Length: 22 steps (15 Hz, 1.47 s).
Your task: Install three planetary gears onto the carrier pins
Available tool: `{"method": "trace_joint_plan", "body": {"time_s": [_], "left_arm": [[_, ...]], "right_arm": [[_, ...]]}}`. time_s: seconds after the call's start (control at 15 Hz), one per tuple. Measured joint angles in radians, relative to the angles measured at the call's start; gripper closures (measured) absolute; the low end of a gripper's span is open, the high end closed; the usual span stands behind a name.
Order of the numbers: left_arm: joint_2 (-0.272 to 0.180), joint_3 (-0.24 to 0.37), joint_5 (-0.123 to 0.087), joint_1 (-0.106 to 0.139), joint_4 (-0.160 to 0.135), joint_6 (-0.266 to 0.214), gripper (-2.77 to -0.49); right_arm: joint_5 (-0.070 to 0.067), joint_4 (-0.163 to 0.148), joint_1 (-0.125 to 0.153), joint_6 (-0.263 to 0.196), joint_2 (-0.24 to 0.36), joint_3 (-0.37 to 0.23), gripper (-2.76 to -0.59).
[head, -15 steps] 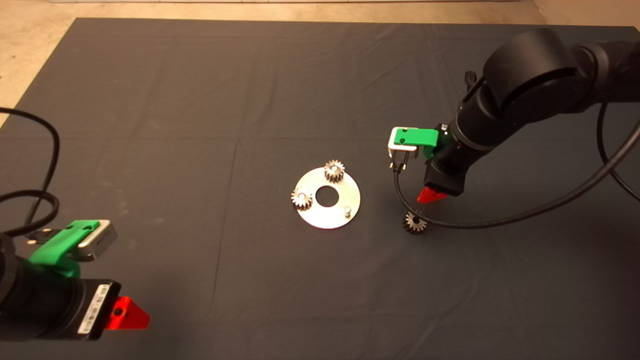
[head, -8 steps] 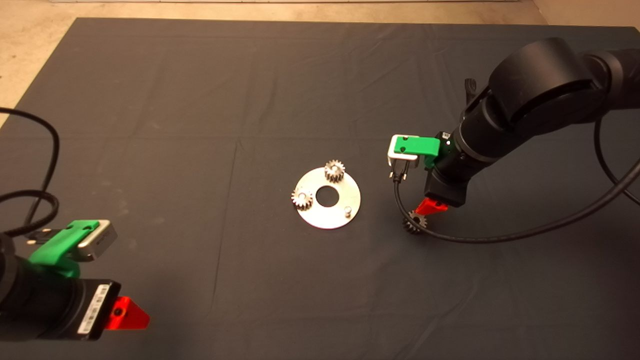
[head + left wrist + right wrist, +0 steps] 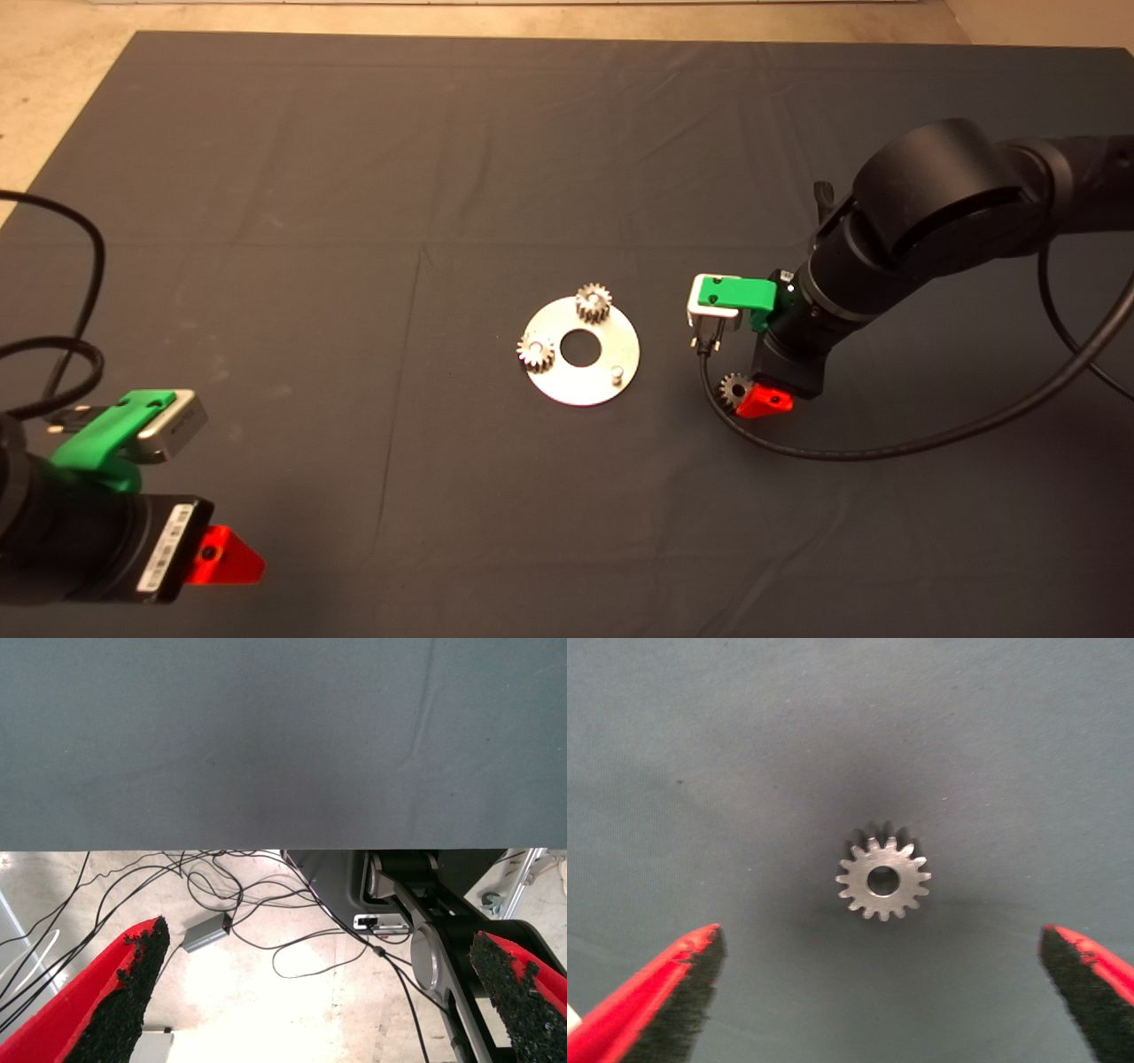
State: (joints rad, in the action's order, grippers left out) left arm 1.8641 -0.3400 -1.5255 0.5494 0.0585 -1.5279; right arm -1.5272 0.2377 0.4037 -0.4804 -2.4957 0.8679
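So the right gripper (image 3: 881, 992) is down low over the mat (image 3: 354, 177), fingers (image 3: 664, 1001) spread wide apart, with the loose third gear (image 3: 883, 880) lying flat between them, not touched by either pad. From overhead that gear (image 3: 733, 389) sits just beside the red fingertip, off at about 3 o'clock from the disc (image 3: 580, 385), well clear of its edge. On the disc, two gears are already seated on pins: one at 12 o'clock (image 3: 593, 302), one at 9 o'clock (image 3: 535, 351). The bare pin (image 3: 617, 373) stands near 4 o'clock. The left gripper (image 3: 319, 992) is parked at the lower left edge, fingers apart too, holding nothing, floor cables showing past the mat.
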Motion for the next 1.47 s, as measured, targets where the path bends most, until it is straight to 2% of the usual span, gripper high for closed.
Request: {"method": "trace_joint_plan", "body": {"time_s": [0.07,0.8,1.0,1.27,1.47], "left_arm": [[0.000,0.000,0.000,0.000,0.000,0.000,-2.46],[0.000,0.000,0.000,0.000,-0.001,0.000,-2.46],[0.000,0.000,0.000,0.000,-0.002,0.000,-2.46],[0.000,0.000,0.000,0.000,-0.002,0.000,-2.46],[0.000,0.000,0.000,0.000,-0.002,0.000,-2.46]], "right_arm": [[-0.001,0.000,-0.003,0.000,0.002,0.000,-2.76],[-0.003,0.000,-0.061,0.000,0.020,0.016,-2.76],[-0.002,0.002,-0.065,0.001,0.021,0.023,-2.76],[-0.003,0.015,-0.099,0.001,0.028,0.032,-2.76],[-0.002,0.047,-0.099,0.001,0.028,0.032,-2.71]]}}
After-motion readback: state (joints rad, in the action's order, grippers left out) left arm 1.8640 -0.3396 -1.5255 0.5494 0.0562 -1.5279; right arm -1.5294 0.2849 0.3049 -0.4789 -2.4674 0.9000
